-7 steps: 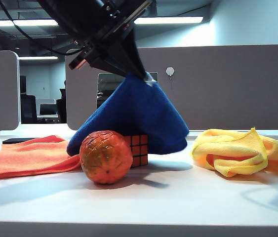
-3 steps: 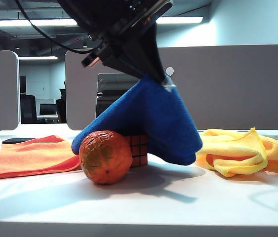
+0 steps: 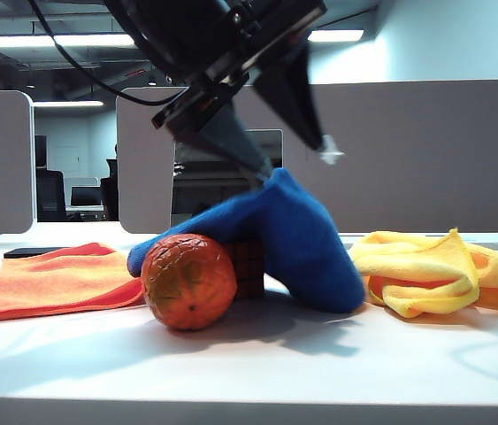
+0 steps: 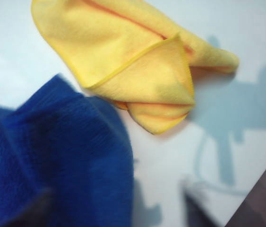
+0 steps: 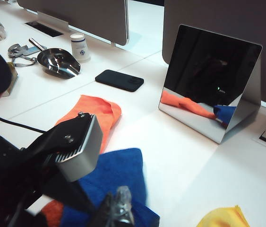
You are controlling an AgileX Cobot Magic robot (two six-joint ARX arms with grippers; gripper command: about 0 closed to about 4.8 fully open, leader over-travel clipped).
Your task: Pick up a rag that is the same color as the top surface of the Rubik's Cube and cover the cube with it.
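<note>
the rag [image 3: 306, 239] is fuzzy deep blue microfibre cloth, the orange cloth [image 3: 49, 279] and yellow cloth [image 3: 425, 270] are soft matt fabric, the orange ball [image 3: 188, 282] has a rough crackled skin, the rubik's cube [image 3: 247, 268] is glossy plastic, and the desk [image 3: 257, 363] is smooth white.

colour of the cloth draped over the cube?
Deep blue: the rag over the Rubik's Cube. Clearest in the exterior view.
</note>
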